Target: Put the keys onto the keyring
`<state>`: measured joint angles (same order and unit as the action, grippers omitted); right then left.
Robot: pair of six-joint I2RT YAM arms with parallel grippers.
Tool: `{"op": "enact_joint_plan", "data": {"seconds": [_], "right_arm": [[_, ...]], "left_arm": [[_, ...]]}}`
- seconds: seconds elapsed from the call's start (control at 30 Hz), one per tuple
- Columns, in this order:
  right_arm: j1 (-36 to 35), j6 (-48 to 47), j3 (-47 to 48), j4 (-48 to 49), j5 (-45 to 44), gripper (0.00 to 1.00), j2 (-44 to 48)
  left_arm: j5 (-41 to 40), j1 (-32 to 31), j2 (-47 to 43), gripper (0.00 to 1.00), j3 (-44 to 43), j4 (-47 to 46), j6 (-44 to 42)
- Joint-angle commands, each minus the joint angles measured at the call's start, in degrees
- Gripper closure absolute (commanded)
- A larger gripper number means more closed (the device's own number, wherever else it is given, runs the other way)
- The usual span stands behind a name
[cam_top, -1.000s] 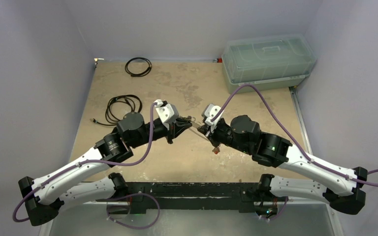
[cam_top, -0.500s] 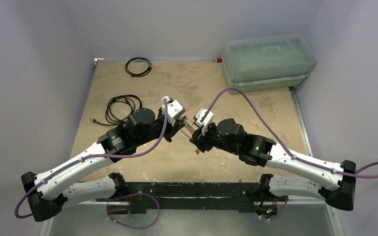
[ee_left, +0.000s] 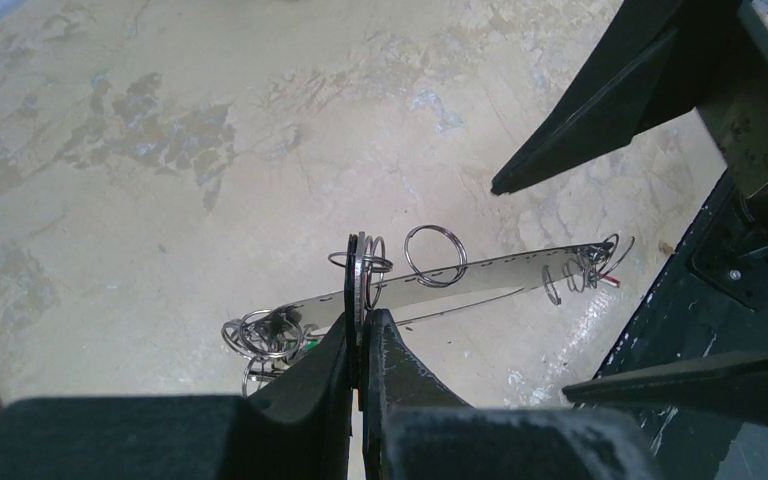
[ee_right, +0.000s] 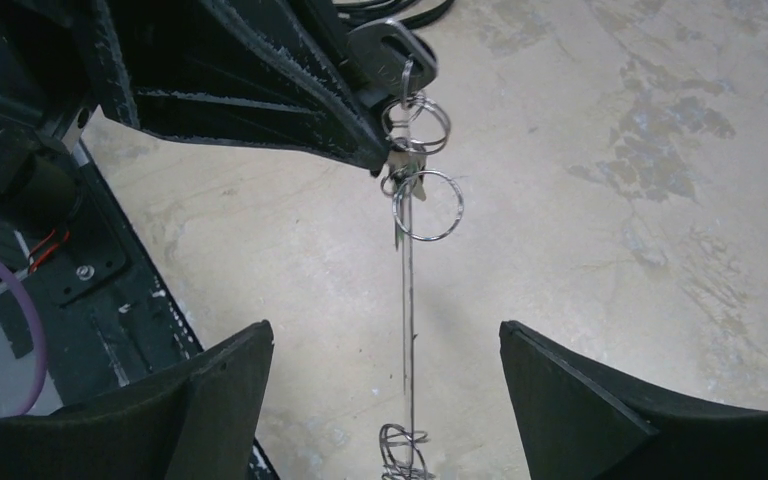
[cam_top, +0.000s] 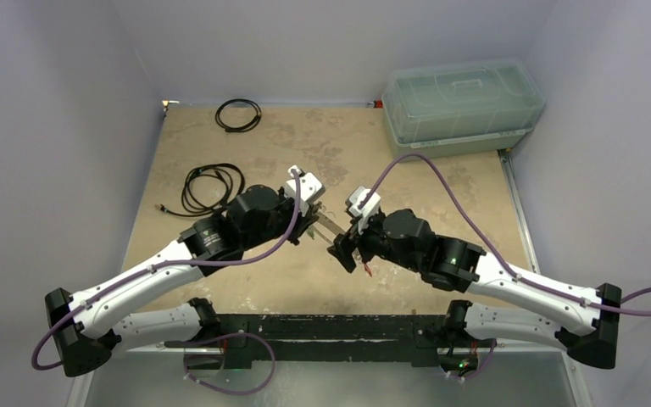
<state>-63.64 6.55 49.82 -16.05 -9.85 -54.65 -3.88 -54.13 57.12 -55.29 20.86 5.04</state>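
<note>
My left gripper (ee_left: 363,322) is shut on one end of the keyring (ee_left: 490,270), a long flat silver band held above the table. A dark-headed key (ee_left: 359,268) stands edge-on in the same pinch. Small split rings (ee_left: 435,255) hang along the band. A red key tag (ee_left: 610,282) shows at its far end and a green one (ee_left: 309,346) near my fingers. My right gripper (ee_right: 385,328) is open and straddles the keyring (ee_right: 407,300) without touching it. From above, the left gripper (cam_top: 316,227) and right gripper (cam_top: 345,253) nearly meet at mid-table.
A clear lidded plastic box (cam_top: 462,103) stands at the back right. A thin black cable loop (cam_top: 238,114) lies at the back left. A coiled black cord (cam_top: 212,186) lies just left of the left arm. A black rail (cam_top: 331,326) runs along the near edge.
The right gripper has opened and let go of the keyring's end. Both grippers have drifted slightly nearer the table. The left grip has not changed.
</note>
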Motion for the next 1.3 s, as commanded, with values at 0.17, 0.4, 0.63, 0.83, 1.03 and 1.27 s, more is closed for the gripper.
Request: {"op": "enact_joint_plan", "data": {"seconds": [0.17,0.4,0.63,0.83,1.03,1.27], "right_arm": [[0.2,3.9,-1.7,-1.5,-13.2,0.11,6.2],[0.2,5.2,-2.6,-1.8,-18.4,0.10,8.2],[0.2,5.2,-2.8,-1.7,-19.3,0.10,7.8],[0.2,5.5,-2.8,-1.7,-19.0,0.10,7.5],[0.2,5.8,-3.2,-1.7,-19.3,0.10,7.7],[0.2,5.6,-3.1,-1.7,-19.4,0.10,7.3]], "left_arm": [[0.7,-0.1,1.5,1.00,0.8,1.1,6.2],[1.3,-0.1,2.4,1.00,2.5,5.2,10.1],[1.3,-0.1,4.3,1.00,5.0,5.8,13.1],[1.2,-0.1,10.7,1.00,4.6,3.8,12.6],[3.0,1.6,16.3,1.00,3.7,1.4,10.8],[6.0,5.4,21.1,1.00,1.6,0.3,7.6]]}}
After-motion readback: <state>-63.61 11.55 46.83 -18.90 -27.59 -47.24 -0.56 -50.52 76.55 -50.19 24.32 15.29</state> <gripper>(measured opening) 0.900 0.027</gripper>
